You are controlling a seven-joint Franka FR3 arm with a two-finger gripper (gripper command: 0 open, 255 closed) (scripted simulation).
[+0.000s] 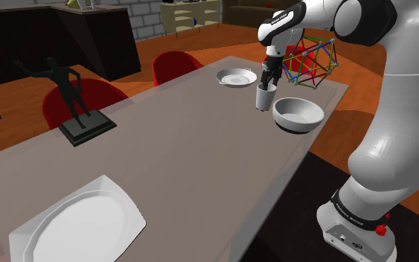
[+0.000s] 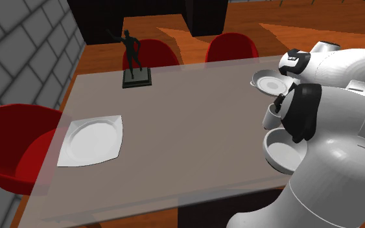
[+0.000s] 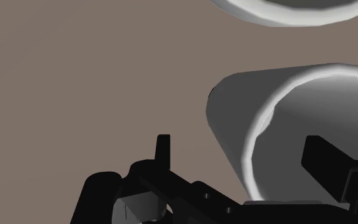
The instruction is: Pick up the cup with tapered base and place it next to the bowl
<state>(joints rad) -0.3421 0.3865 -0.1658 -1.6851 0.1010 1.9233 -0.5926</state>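
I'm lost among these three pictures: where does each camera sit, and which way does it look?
Shoulder view: beside the stand, looking down the table; arm and stand show.
Second exterior view: on the arm's table side, facing the statue across the table; arm at right.
Wrist view: on the hand, looking down past the tool at the cup.
All three share the cup and bowl.

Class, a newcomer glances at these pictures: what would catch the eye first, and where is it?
Likely the big white arm at the shoulder view's right, its black pincer at the rim of a pale cup beside the white bowl. Then the dark statuette on the table at that view's left, and the colourful rod ball on the table's far end.
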